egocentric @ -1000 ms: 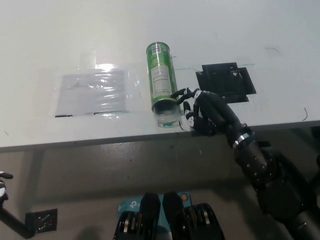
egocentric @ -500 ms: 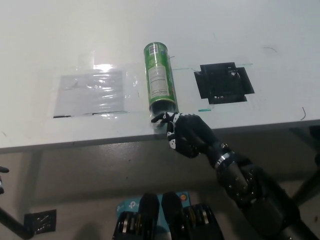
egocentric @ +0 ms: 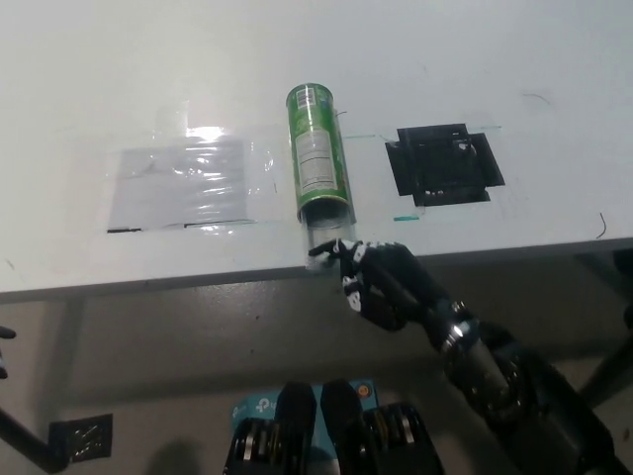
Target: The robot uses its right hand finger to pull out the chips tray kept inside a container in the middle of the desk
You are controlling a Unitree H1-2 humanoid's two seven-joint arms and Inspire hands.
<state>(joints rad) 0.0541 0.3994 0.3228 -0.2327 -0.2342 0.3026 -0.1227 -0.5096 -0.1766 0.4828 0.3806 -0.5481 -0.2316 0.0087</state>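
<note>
A green chips can [egocentric: 318,153] lies on its side in the middle of the white desk [egocentric: 514,59], its open end toward me. The clear chips tray [egocentric: 322,230] sticks out of that end, reaching the desk's front edge. My black right hand [egocentric: 381,282] hangs just in front of the edge, below the can's mouth. Its fingers are curled and a fingertip [egocentric: 330,249] touches the tray's near end. Only a sliver of my black left hand [egocentric: 3,333] shows at the far left edge.
A black square patch [egocentric: 445,163] is taped to the desk right of the can. A shiny clear sheet [egocentric: 183,183] lies to its left. Below the desk edge, a blue box [egocentric: 255,406] and a black plate [egocentric: 81,435] lie on the floor.
My right hand moved from the can's right side to in front of its open end, then drew slightly back toward me. The clear tray now shows again below the can's mouth.
</note>
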